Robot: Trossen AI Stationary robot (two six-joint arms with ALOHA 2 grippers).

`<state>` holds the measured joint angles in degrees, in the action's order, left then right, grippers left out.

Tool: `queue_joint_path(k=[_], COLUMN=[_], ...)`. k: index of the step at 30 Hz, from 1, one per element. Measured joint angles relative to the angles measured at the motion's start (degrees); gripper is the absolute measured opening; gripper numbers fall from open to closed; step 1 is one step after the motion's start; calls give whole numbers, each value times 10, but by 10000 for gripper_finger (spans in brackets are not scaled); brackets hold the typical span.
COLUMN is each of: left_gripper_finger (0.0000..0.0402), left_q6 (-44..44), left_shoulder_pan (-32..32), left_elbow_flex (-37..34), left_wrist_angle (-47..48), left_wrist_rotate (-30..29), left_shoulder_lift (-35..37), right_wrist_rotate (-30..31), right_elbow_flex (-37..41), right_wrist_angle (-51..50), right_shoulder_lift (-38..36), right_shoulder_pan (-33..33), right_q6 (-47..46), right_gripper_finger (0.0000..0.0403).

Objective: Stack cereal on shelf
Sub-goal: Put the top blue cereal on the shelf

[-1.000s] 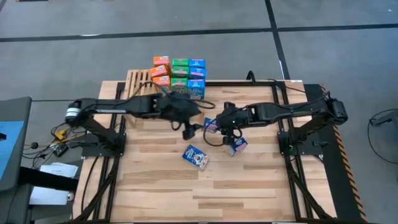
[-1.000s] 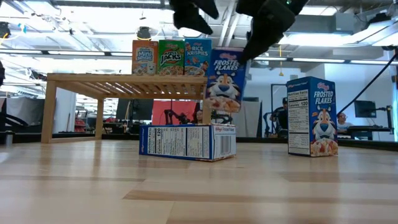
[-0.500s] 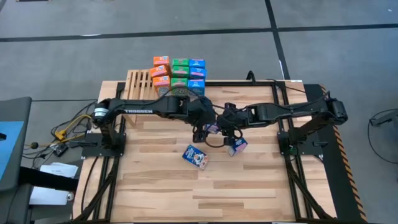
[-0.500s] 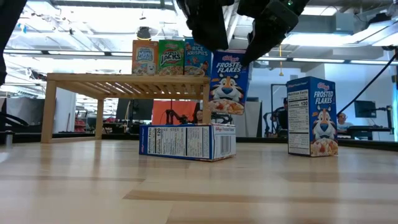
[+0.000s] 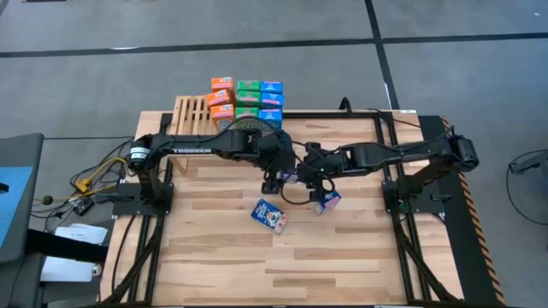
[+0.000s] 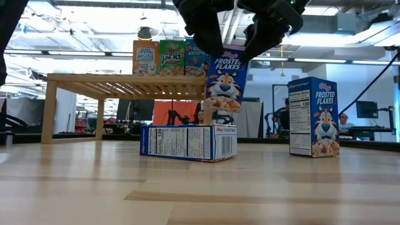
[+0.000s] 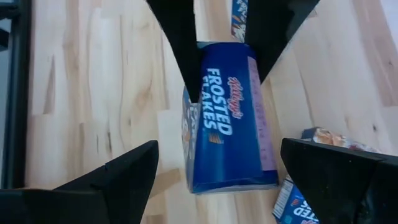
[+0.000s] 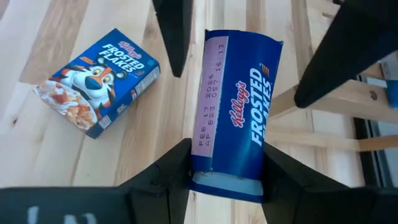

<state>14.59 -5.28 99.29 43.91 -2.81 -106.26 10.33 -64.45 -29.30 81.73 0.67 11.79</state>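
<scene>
My right gripper (image 8: 227, 165) is shut on a blue Frosted Flakes cereal box (image 6: 224, 81), which it holds over the middle of the table (image 5: 214, 257). My left gripper (image 7: 219, 146) is open. Its fingers stand on either side of that box's top, apart from it. A second blue box (image 6: 187, 142) lies flat on the table below the held one. A third (image 6: 312, 117) stands upright toward the right. The light-wood shelf (image 6: 125, 81) stands at the far left. Orange, green and blue boxes (image 5: 248, 103) stand on its slatted top. My right gripper pinches the box between its two fingers at one end of the top flap (image 8: 217, 158), coming from above and pointing down. The box hangs below the fingers, nearly upright with a slight tilt. It is lifted clear of the box lying under it.
The table's metal side frames (image 5: 145, 231) and the arm bases run along both sides. Bare planks fill the near half of the table (image 5: 282, 265). Grey floor surrounds it.
My left gripper has moved slightly toward the table's right and come down a little. It now straddles the top of the box that my right gripper holds. The held box has stayed in nearly the same place.
</scene>
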Motion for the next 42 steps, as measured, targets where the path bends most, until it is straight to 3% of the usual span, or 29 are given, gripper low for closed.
queue_joint_path(k=[8,15,26,42], left_gripper_finger=[329,329,325,206], left_q6=[47,5,-10,-29], left_shoulder_pan=[0,0,8,10], left_elbow_flex=[-1,-1,-1,-1], left_wrist_angle=[62,-4,-16,-23], left_wrist_rotate=[-2,-5,-5,-15], left_shoulder_lift=[-6,-6,-6,-6], right_wrist_rotate=[2,2,2,3], right_elbow_flex=[1,0,0,0], right_wrist_angle=[8,33,32,32], right_shoulder_lift=[-7,-12,-12,-11], right_shoulder_pan=[4,5,9,7], right_q6=[42,40,29,32], right_gripper_finger=[175,175,175,175])
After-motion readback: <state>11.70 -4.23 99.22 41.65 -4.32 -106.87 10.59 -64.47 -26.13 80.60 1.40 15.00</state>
